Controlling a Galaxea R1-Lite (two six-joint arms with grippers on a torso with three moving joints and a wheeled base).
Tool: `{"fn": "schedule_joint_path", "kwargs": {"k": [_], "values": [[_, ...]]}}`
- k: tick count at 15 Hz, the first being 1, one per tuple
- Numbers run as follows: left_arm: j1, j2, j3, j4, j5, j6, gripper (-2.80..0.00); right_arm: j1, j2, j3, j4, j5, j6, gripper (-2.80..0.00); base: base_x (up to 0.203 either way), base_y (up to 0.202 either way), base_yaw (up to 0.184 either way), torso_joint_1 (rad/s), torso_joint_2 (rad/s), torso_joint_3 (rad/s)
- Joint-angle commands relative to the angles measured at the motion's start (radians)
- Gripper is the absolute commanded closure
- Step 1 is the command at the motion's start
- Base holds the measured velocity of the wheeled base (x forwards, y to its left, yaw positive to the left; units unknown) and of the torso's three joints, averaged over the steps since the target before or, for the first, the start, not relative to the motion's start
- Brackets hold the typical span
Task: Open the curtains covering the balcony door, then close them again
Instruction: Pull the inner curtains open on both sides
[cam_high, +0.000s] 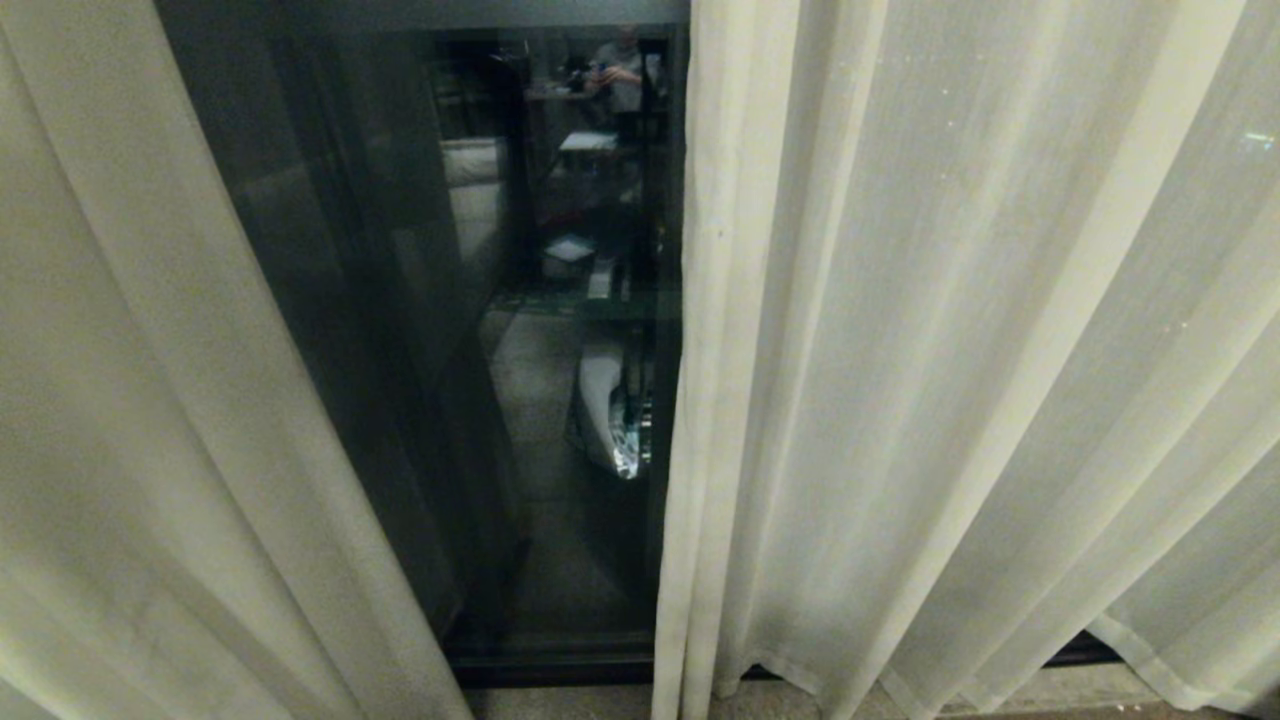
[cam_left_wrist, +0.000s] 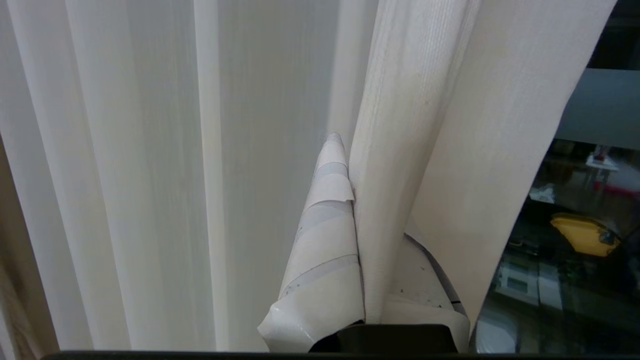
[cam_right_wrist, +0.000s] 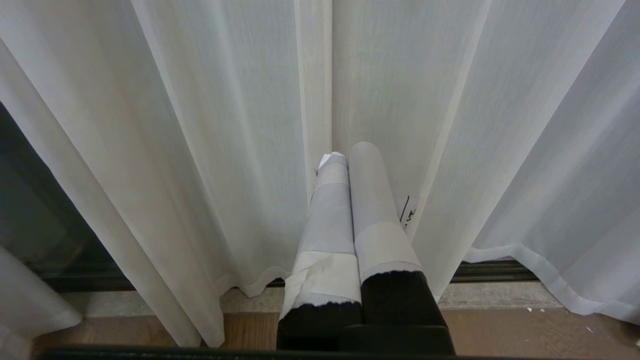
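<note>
Left curtain panel (cam_high: 150, 400): drawn aside on the left of the head view. In the left wrist view the left hand (cam_left_wrist: 352, 165) is clamped tight on a fold of its edge, and the fabric runs up between the two taped fingers (cam_left_wrist: 325, 225).
Left hand, grip: closed fully on the fold and on nothing else. The rest of the panel hangs beside and beyond the hand in loose pleats.
Risk, slip: only a thin fold is pinched, and the weave looks smooth and a little sheer. A quick sideways pull could draw the fold out of the fingers and let the panel swing free.
Risk, strain: a pull downward, not along the rail, would load the hanging points above. These are out of sight.
Balcony door (cam_high: 450, 350): the dark glass shows between the two panels, past the hand's far side. Its reflections could hide how close the hand is to the pane, so a knock is possible.
Right curtain panel (cam_high: 950, 350): hangs over the right part of the door, its hem (cam_right_wrist: 525, 252) near the floor (cam_right_wrist: 150, 325).
Right hand (cam_right_wrist: 350, 155): fingers pressed together with nothing between them, tips close against the pleats. If the base moves, it could catch in the cloth.
</note>
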Motion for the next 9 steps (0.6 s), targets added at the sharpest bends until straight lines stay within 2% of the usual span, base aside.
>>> {"fn": "schedule_joint_path", "kwargs": {"k": [1, 9], "values": [[0.0, 0.002, 0.0, -0.004, 0.004, 0.001, 0.0, 0.0, 0.0, 0.0, -0.001, 0.0, 0.0, 0.0, 0.0, 0.0, 0.0, 0.0, 0.0, 0.0], [0.0, 0.019, -0.014, -0.004, 0.0, 0.0, 0.0, 0.0, 0.0, 0.002, -0.001, 0.0, 0.0, 0.0, 0.0, 0.0, 0.0, 0.0, 0.0, 0.0]]}}
